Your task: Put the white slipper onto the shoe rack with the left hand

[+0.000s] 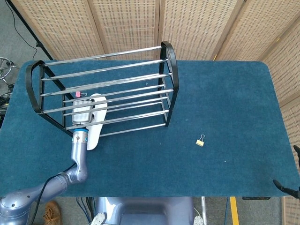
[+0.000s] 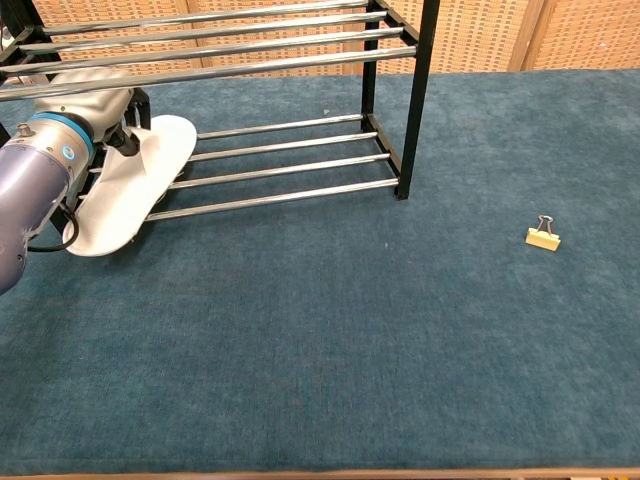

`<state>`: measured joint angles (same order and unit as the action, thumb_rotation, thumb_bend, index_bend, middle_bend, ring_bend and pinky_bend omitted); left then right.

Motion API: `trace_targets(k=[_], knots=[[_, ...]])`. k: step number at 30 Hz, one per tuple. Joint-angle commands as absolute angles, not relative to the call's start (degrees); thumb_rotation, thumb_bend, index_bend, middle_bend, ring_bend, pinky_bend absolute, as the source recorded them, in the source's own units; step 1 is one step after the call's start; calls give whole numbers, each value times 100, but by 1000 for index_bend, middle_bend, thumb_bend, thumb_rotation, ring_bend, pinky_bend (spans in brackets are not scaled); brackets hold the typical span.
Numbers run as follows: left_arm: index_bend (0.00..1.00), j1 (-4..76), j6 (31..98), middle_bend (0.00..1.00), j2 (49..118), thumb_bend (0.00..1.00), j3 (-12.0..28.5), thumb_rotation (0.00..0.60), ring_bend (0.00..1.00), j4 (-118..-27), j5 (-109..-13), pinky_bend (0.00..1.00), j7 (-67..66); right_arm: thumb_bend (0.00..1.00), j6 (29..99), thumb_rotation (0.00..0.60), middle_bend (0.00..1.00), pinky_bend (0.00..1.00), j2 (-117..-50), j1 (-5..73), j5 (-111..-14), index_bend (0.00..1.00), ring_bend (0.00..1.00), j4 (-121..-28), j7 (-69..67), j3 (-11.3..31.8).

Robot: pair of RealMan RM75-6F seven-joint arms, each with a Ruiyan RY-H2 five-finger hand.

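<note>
Flat white foam slipper [image 2: 128,185]: lies at the left end of the two-tier black-framed chrome-rail shoe rack [image 1: 165,82], toe resting across the lower rails, heel overhanging the near rail and reaching down towards the blue carpeted bench [image 2: 400,330]. Left hand [image 2: 92,108]: grey, with a blue-ringed wrist, tucked under the upper rails and holding the slipper along its left edge; the fingers themselves are largely hidden by the rails and the back of the hand, so the exact grip cannot be read. Right hand: only a dark sliver appears at the far right edge of the head view, too little to judge. Other items: small pink binder clip [image 1: 78,94] on the bench beneath the rack's far rails; small yellow binder clip [image 2: 542,237] lying well apart to the right. Step in hand, as judged: seating the slipper fully on the lower tier. Advice: slide it further along the rails until the heel is supported, keep the sole level across several bars, and let go only once it sits steady.
</note>
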<state>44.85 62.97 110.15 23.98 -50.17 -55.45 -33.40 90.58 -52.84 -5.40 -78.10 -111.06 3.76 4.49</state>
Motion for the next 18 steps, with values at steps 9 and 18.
trace_targets(k=[9,18], knots=[[510,4438,6053,464,10891,440,2242,600,372,-5176,-5344,461,-3553,0,9061,600,0,0,-5281,-543,-7807,0,0,-11115,377,443],[405,4387,6068,378,10667,229,2163,600,327,-5616,-5106,461,-3930,0,9061,600,0,0,-5286,-540,-7802,0,0,-11126,392,442]])
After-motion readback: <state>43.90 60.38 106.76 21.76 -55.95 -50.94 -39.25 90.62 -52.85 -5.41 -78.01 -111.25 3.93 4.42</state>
